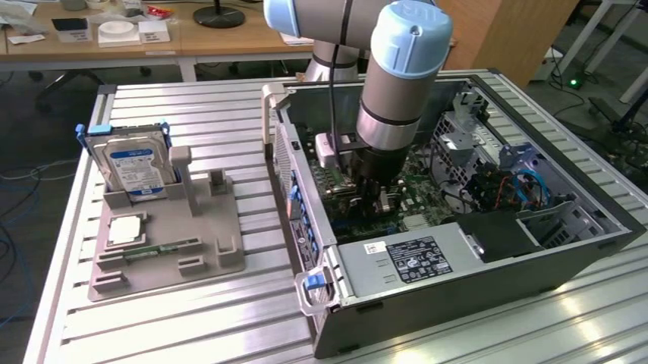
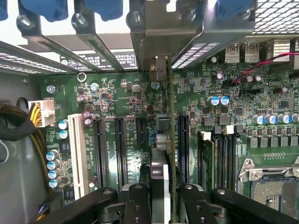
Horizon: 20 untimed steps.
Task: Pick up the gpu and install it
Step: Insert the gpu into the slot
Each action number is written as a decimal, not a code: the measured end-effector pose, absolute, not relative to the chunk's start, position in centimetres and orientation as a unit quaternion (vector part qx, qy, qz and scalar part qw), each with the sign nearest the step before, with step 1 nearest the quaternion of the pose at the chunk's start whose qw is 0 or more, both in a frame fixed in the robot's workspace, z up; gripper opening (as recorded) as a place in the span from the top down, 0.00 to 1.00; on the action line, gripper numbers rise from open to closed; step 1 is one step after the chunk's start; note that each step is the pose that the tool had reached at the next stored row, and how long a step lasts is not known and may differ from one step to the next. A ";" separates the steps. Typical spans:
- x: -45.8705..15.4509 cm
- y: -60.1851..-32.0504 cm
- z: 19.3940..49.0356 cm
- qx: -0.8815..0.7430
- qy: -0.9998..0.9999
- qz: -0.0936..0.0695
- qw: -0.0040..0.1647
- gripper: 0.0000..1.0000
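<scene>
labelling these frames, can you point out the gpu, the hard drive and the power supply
gpu (image 2: 171, 154), wrist view, thin board edge standing over the motherboard
hard drive (image 1: 133, 165), exterior view, blue label on its face
power supply (image 1: 410, 262), exterior view, label on its grey top

We note the computer case (image 1: 567, 262) is dark matt sheet metal, its perforated panel (image 2: 275, 14) bare and pale. The motherboard (image 2: 117, 93) shows a glossy green lacquered surface — slots of black plastic, one white. The gpu (image 2: 171, 154) presents a thin green board edge with a dull metal bracket. The gripper (image 2: 161, 200) fingers are matt black. The table (image 1: 202, 318) is ribbed aluminium — the fixture tray (image 1: 202, 227) matt grey plastic.
</scene>
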<state>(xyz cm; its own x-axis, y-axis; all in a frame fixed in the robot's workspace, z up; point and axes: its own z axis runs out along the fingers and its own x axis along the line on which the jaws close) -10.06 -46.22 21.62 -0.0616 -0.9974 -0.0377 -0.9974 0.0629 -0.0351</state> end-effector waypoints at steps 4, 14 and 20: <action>-10.1 -46.2 21.6 -0.685 0.729 0.000 0.026 0.72; -10.1 -46.2 23.2 -0.685 0.728 -0.002 0.028 0.64; -10.1 -46.2 25.7 -0.685 0.728 -0.004 0.030 0.64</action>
<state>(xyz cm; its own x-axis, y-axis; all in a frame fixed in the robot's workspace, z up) -10.06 -46.21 25.69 -0.0610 -0.9974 -0.0386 -0.9969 0.0628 -0.0471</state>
